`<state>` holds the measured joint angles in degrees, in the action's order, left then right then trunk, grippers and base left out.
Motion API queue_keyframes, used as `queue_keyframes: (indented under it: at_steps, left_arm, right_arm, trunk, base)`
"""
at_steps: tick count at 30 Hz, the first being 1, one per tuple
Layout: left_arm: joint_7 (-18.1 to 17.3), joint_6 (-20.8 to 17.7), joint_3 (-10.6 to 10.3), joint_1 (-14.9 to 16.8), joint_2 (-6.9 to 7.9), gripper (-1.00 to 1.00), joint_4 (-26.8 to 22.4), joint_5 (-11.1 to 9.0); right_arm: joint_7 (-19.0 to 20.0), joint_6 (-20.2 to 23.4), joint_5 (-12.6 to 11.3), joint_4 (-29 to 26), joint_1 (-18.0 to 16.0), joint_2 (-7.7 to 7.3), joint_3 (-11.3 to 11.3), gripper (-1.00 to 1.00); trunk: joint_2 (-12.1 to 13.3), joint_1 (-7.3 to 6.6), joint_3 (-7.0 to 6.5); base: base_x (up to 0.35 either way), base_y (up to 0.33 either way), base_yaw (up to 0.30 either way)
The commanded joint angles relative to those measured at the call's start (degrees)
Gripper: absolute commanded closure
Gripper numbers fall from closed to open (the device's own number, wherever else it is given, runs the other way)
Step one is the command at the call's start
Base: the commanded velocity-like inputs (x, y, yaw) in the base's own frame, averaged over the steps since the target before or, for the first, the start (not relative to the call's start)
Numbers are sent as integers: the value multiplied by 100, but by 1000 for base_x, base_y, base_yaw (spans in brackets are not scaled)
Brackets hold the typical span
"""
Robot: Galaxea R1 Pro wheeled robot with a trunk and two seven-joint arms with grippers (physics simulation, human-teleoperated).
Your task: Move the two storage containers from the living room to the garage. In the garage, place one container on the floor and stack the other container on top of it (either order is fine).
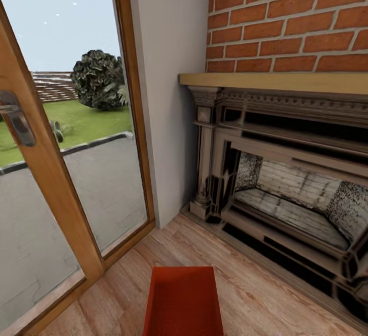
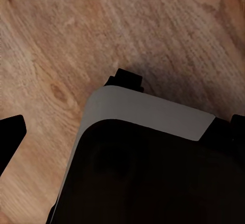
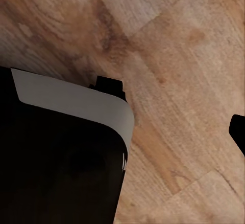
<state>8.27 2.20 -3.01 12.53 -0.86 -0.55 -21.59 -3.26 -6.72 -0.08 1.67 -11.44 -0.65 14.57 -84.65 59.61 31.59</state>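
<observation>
A brick fireplace (image 1: 286, 147) and glass patio door (image 1: 61, 162) frame the living room's wood-plank floor (image 1: 266, 295), where one red-orange storage container (image 1: 183, 303) sits near the robot, apparently awaiting pickup, though whether either gripper is open or closed cannot be told.

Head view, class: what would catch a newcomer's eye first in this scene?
Probably the red-orange storage container, bright against the wood-plank floor at bottom centre. Next, the dark fireplace under a red brick wall on the right. On the left, a glass door shows a lawn and a bush outside.
</observation>
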Motion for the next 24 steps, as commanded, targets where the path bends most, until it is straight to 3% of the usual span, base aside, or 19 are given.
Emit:
queue_keyframes:
  at_steps: [1,24]
  left_arm:
    - [17,17,-33,4,-2,-100,3,-41]
    - [19,17,-33,4,-2,-100,2,-39]
  right_arm:
    - [-11,-29,0,18,-7,-2,30,-100]
    - [10,-30,0,18,-7,-1,31,-100]
  trunk:
    - [-3,-1,15]
    - [-3,-1,223]
  base:
    - [0,0,0]
    - [0,0,0]
